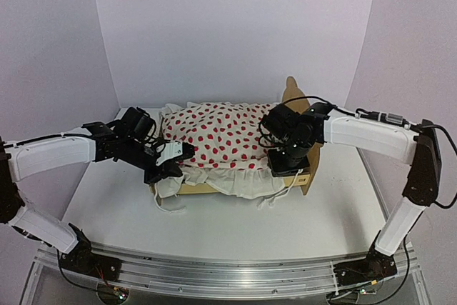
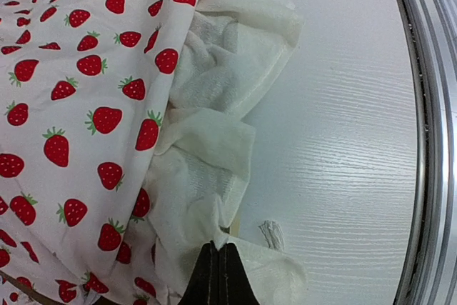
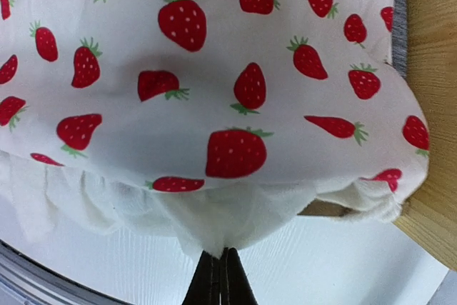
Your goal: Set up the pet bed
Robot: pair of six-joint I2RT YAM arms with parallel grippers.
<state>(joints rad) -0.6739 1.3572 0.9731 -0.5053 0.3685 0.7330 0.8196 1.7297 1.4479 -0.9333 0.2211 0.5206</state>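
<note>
The pet bed (image 1: 291,95) stands mid-table, its plywood headboard at the right end; wood (image 3: 430,33) and a strip of grey felt (image 3: 398,19) show in the right wrist view. A white strawberry-print blanket (image 1: 221,133) with a ruffled edge lies over it. My left gripper (image 1: 168,171) is at the bed's front left corner, shut (image 2: 218,249) on the white ruffle (image 2: 214,176). At the front right, beside the headboard, my right gripper (image 1: 287,171) is shut (image 3: 223,253) on the ruffle (image 3: 235,216) under the printed cloth (image 3: 214,91).
White tabletop (image 2: 343,141) lies in front of the bed, with a metal rail (image 1: 228,273) along the near edge. White ties on the ruffle trail onto the table. White walls close in behind and at both sides.
</note>
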